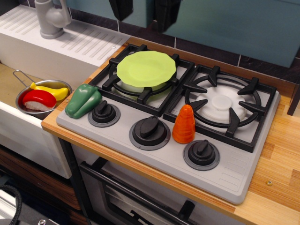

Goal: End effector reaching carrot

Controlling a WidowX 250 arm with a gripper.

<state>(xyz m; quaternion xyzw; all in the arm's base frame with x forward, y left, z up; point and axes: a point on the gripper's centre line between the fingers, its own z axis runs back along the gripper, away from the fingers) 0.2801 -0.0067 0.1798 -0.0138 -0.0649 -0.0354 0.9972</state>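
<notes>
The orange ridged carrot [183, 123] stands upright on the grey stove panel between the middle and right knobs. My black gripper [143, 16] comes down from the top edge, above and behind the green plate. Its two fingers [166, 15] stand wide apart, so it is open and empty. It is high above the stove and well back and left of the carrot. The wrist is out of view.
A light green plate [146, 68] lies on the left burner. A green toy pepper [83, 100] lies at the stove's left edge. Three black knobs [149, 129] line the front. A metal pan [21, 96] with red-and-yellow toy food sits in the sink at left. A grey tap [50, 18] stands at the back left.
</notes>
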